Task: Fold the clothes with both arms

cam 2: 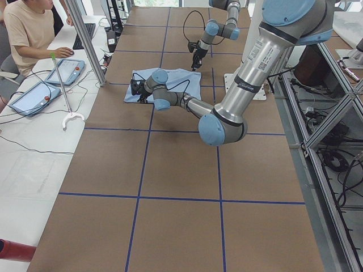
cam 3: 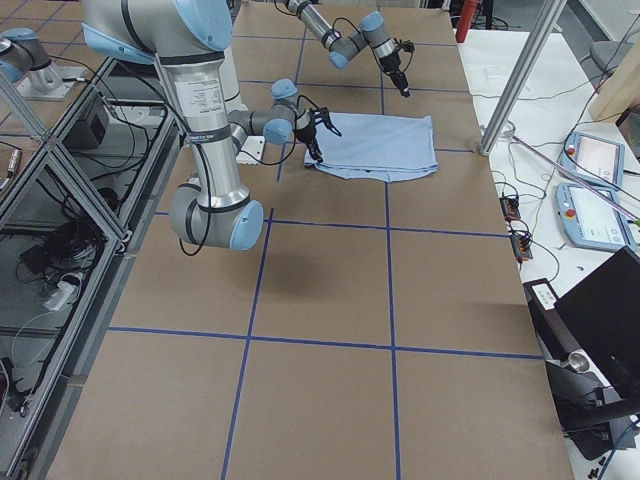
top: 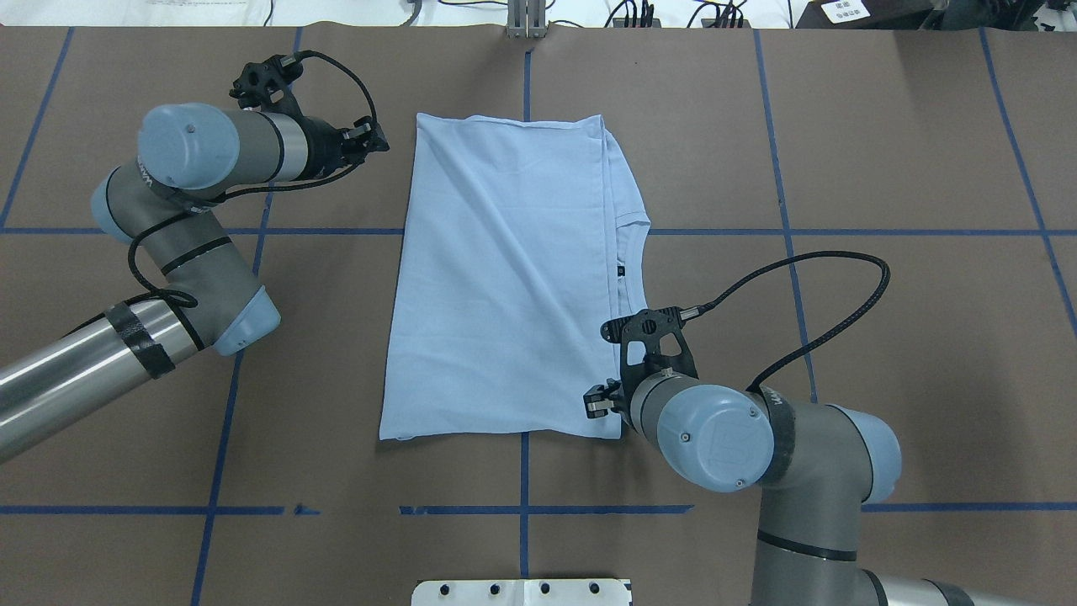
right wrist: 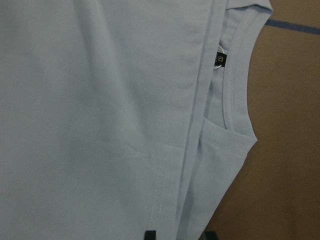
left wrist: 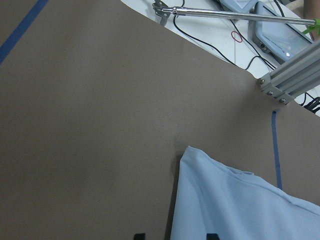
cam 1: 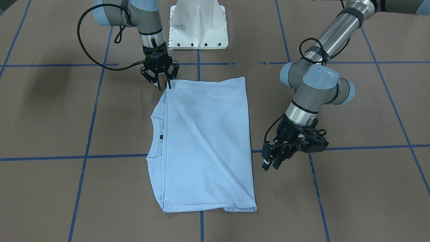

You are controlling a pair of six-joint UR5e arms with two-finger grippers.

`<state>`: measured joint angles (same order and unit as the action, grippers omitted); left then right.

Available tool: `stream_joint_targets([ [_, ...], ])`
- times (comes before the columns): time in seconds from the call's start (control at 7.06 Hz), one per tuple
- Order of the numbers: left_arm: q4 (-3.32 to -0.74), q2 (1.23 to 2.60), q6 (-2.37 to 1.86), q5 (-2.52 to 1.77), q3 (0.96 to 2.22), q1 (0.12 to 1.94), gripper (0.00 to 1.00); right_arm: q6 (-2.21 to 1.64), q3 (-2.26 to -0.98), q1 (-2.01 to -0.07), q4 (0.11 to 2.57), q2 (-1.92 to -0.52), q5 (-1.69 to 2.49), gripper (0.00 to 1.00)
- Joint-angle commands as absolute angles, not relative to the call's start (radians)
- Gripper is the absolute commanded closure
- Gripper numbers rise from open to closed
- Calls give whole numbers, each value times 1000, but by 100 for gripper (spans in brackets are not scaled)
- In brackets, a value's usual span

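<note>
The light blue T-shirt (cam 1: 205,144) (top: 505,278) lies flat on the brown table, folded into a tall rectangle. Its ribbed collar (top: 627,252) (right wrist: 235,75) sits on the robot's right side, and no print shows. My right gripper (cam 1: 164,87) (top: 596,402) is open at the shirt's near right corner. In the right wrist view the right gripper (right wrist: 180,235) straddles the folded edge. My left gripper (cam 1: 271,164) (top: 374,139) is open beside the far left corner, off the cloth. In the left wrist view that corner (left wrist: 187,150) lies just ahead of the left gripper (left wrist: 176,236).
The white pedestal base (cam 1: 198,27) stands at the table's near edge, behind the shirt. Blue tape lines (top: 522,509) grid the brown surface. At the far side a person (cam 2: 34,28) sits at a white bench with control tablets (cam 2: 34,96). An aluminium post (cam 2: 85,39) rises there.
</note>
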<state>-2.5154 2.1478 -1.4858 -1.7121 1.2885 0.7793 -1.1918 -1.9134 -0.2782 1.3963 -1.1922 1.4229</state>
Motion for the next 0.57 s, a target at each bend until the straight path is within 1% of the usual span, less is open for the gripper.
stream_joint_targets([
  [0.0, -2514, 2148, -1486, -1712, 1289, 779, 49, -1545, -1914, -293, 1396, -1190, 1443, 27],
  [0.14, -2514, 2149, -1486, -1712, 1290, 779, 49, -1801, -1910, -288, 1396, -1189, 1442, 27],
  [0.28, -2514, 2149, -1486, -1712, 1290, 779, 49, -1966, -1904, -284, 1396, -1186, 1440, 22],
  [0.42, -2514, 2149, -1486, -1712, 1290, 779, 49, -2038, -1884, -275, 1396, -1175, 1439, 22],
])
